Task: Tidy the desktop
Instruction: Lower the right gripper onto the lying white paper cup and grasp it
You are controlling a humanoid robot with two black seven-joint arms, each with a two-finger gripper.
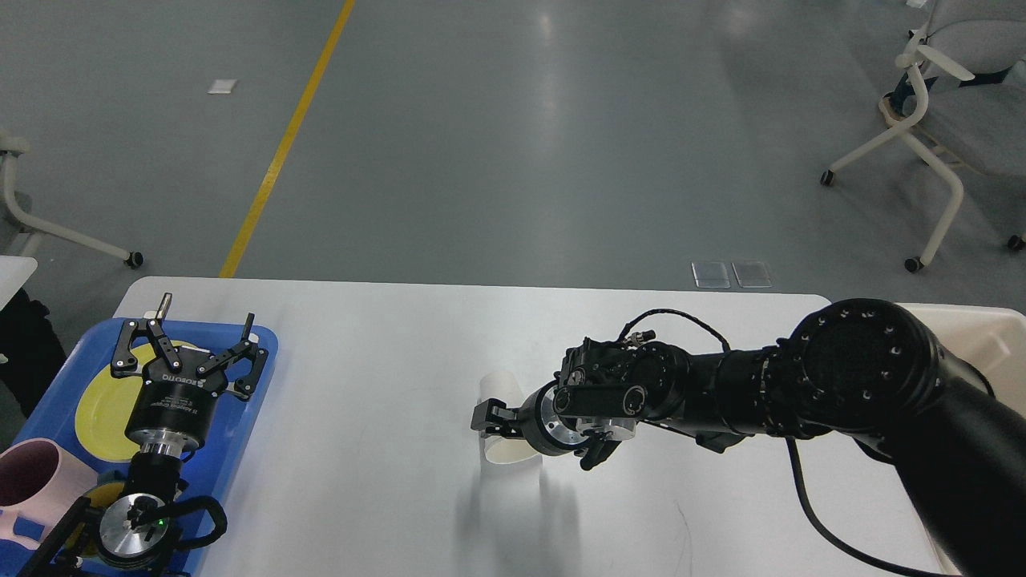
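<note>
The white desktop [361, 401] fills the lower half of the head view. A white paper cup [498, 388] lies on its side near its middle. My right gripper [495, 423] reaches in from the right and sits low against the cup, covering its middle. The fingers are dark and foreshortened, so their hold on the cup is unclear. My left gripper [188, 346] hangs open above the blue tray [260, 340] at the left, over a yellow plate [100, 409], with nothing between its fingers.
A pink mug [32, 477] sits at the tray's near left corner. A cream bin [974, 336] stands off the desktop's right end, partly behind my right arm. Wheeled chairs stand on the grey floor beyond the far edge.
</note>
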